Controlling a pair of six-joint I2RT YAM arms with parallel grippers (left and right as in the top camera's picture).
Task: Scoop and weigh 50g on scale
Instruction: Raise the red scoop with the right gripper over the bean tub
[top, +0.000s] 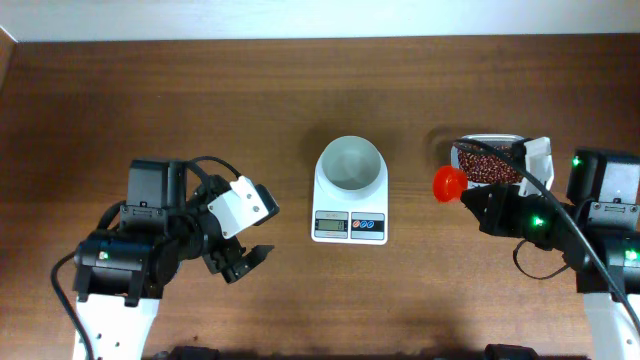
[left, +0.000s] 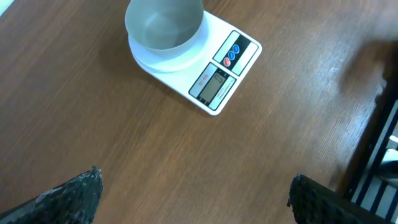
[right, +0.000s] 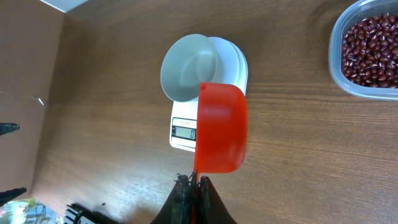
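Observation:
The white scale (top: 350, 200) stands at the table's middle, its round bowl (top: 350, 163) empty; it also shows in the left wrist view, scale (left: 214, 71), and the right wrist view, scale (right: 186, 127). Reddish-brown beans (top: 487, 163) fill a clear tub (right: 367, 50) at the right. My right gripper (right: 194, 182) is shut on the handle of an orange scoop (right: 219, 127), which hangs in the air between tub and scale, scoop (top: 449, 183). I cannot tell whether it holds beans. My left gripper (left: 194, 193) rests open over bare wood, left of the scale.
The wooden table's left edge (top: 8, 50) runs near the far left corner. Dark cables and the arm base (left: 379, 155) lie at the right of the left wrist view.

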